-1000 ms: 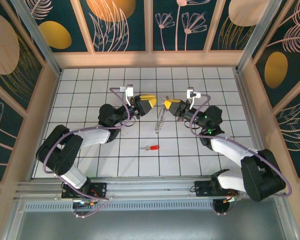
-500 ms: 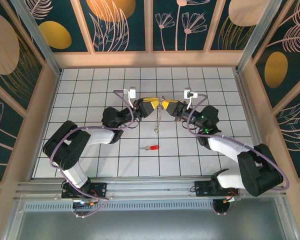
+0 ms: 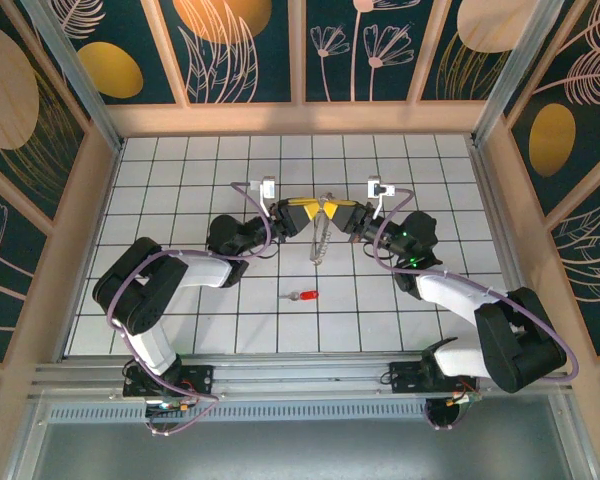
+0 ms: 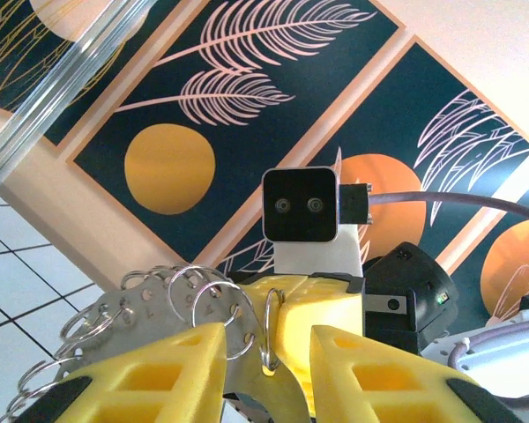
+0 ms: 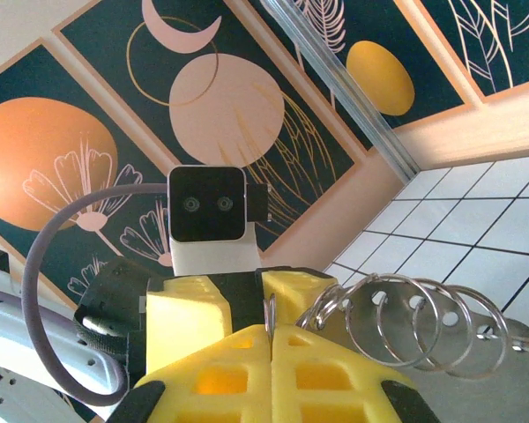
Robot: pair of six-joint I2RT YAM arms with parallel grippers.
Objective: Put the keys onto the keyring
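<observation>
Top external: the keyring (image 3: 321, 238) dangles mid-frame between both arms, one loop pinched in the closed right gripper (image 3: 340, 213). The left gripper (image 4: 267, 352) stands slightly parted around a link, apparently not clamping. A weak pinch could drop the floppy chain. The key (image 3: 305, 296) lies below it on the tiled floor (image 3: 180, 180), unobstructed.

red key (image 3: 305, 296): 1 | keyring (image 3: 321, 238): 1 | arms (image 3: 180, 272) (image 3: 458, 300): 2
</observation>
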